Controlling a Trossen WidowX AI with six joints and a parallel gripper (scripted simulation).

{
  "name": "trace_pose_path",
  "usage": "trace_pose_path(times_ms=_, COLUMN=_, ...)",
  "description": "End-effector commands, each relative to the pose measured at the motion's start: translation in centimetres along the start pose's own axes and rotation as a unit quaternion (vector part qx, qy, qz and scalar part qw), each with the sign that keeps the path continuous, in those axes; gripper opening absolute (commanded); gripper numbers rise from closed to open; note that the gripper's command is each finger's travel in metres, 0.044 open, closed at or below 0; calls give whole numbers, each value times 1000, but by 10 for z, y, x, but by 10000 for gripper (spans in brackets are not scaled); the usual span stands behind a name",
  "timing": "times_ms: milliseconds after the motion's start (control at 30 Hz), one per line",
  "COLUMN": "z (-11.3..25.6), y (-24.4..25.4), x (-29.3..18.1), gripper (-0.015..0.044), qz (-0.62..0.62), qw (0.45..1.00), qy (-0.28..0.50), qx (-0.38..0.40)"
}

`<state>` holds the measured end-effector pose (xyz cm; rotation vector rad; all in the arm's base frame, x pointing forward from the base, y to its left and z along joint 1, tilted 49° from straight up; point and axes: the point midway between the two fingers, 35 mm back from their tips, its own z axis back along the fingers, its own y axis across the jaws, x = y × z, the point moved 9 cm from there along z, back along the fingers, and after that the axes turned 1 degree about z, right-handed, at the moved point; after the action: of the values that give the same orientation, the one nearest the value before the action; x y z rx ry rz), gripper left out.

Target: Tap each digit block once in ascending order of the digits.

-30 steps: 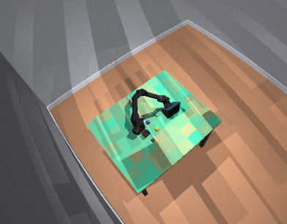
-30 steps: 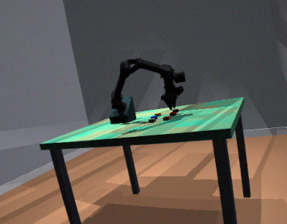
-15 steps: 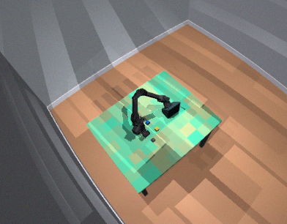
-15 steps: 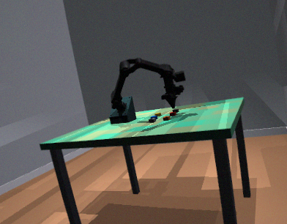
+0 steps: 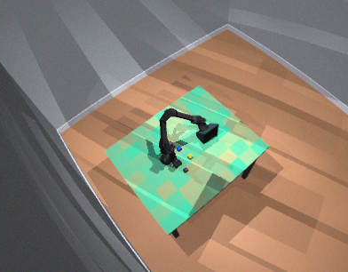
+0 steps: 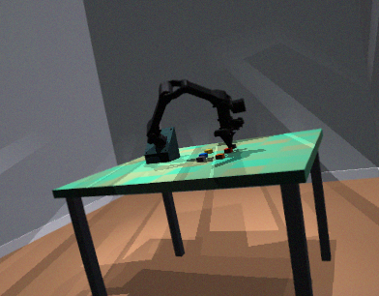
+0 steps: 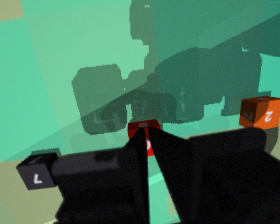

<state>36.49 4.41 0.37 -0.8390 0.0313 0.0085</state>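
My gripper (image 6: 231, 145) (image 7: 146, 131) is shut, with its tips together at the red block (image 6: 227, 150) (image 7: 137, 126). The fingers hide much of that block; part of a rounded white digit shows. The black block (image 5: 185, 170) (image 7: 31, 176) with a 7 is left of the fingers in the wrist view. The orange block (image 6: 219, 156) (image 7: 248, 120) with a 2 is on the right there. The blue block (image 5: 179, 148) (image 6: 203, 155), yellow block (image 5: 190, 156) (image 6: 208, 151) and a grey block (image 6: 201, 159) show in the top and exterior views, their digits too small to read.
The arm's dark base (image 5: 208, 133) (image 6: 162, 147) stands on the green patterned table (image 5: 144, 187) (image 6: 282, 162). The arm arches over the table. Its shadow falls around the red block in the wrist view.
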Motion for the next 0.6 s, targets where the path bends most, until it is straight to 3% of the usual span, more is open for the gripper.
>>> trace_pose_path(times_ms=0, z=-5, y=0, x=-2, gripper=20, qz=5, qw=1000, qy=1, qx=-2)
trace_pose_path(times_ms=133, z=-6, y=0, x=-2, gripper=20, qz=5, qw=1000, qy=1, qx=-2)
trace_pose_path(times_ms=233, z=21, y=1, x=-1, gripper=20, qz=4, qw=1000, qy=1, qx=-1)
trace_pose_path(times_ms=400, z=27, y=1, x=-1, gripper=20, qz=5, qw=1000, qy=1, qx=-1)
trace_pose_path(times_ms=567, z=95, y=1, x=0, gripper=20, qz=5, qw=1000, qy=1, qx=1)
